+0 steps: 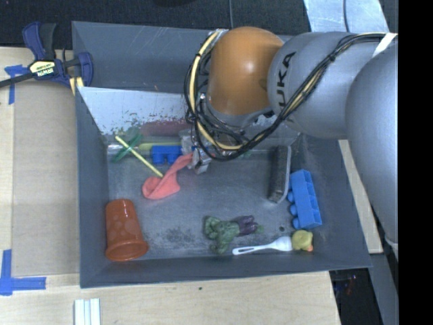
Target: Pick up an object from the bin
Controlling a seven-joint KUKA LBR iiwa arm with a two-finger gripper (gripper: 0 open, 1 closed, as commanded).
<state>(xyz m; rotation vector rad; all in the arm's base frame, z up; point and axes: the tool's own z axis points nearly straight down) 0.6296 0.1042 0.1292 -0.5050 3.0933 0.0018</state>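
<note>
- In the back-left part of the grey bin (91, 202), my pincer (197, 160) hangs low under my orange wrist cover (240, 70); I cannot tell whether it is spread or pressed together, since the cover and the cables around it hide most of it
- Just to its lower left lies a floppy salmon-pink thing (164, 183); its narrow upper end runs up to my pincer's tip and seems to touch it; its wider end rests on the bin floor; I cannot tell whether the narrow end is pinched
- Behind the pink thing, a small blue block (162, 156) sits near the back wall; beside it a thin yellow stick (139, 152) lies slanted across a green piece (127, 147)
- In the near-left corner an orange-red cup (124, 230) lies on its side, well apart from my pincer
- Towards the right side a dark grey bar (278, 175) lies lengthwise; a long blue studded brick (305, 199) lies just beside it
- Along the near wall there is a green and purple lump (226, 227); a white spoon (260, 248) lies just below it; a small yellow thing (302, 240) sits at the spoon's right end
</note>
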